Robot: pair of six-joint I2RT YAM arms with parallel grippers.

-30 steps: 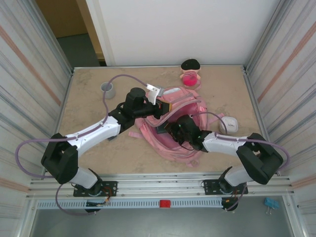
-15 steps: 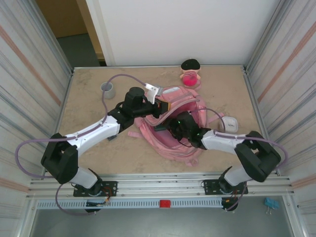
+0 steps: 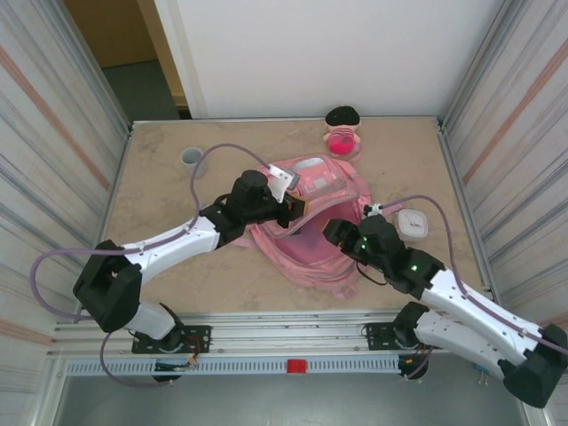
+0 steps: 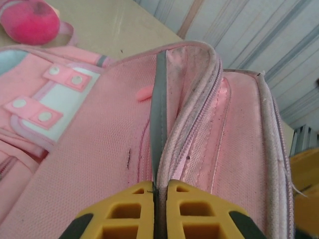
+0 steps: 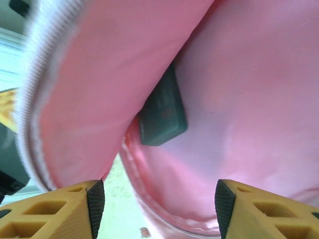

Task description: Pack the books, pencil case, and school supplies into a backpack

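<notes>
Beige table (image 3: 151,191) between ribbed metal side walls. Pink backpack (image 3: 312,259) flat at mid-table, front pockets with white trim toward the far edge, main mouth gaping upward and toward the right arm; lining also pink in both wrist views (image 4: 99,149) (image 5: 239,74). Left gripper (image 3: 294,206) at the far-left rim of the mouth: in its wrist view, yellow jaws pressed together (image 4: 159,186) on the grey strip and zip edge of the backpack, rim lifted off the lower layer. Right gripper (image 3: 338,232) at the near-right side of the mouth, just above the fabric; in its wrist view, jaws well apart (image 5: 157,196), nothing between them, aimed into the opening. Pink-and-black doll (image 3: 342,133) lying flat near the far edge, just beyond the backpack, apart from it (image 4: 30,20). Small dark object (image 5: 162,112) inside the backpack, resting on the lining, upper part tucked under a fold of fabric. Small white object (image 3: 413,222) right of the backpack. Grey cup (image 3: 193,157) far left, well apart.
</notes>
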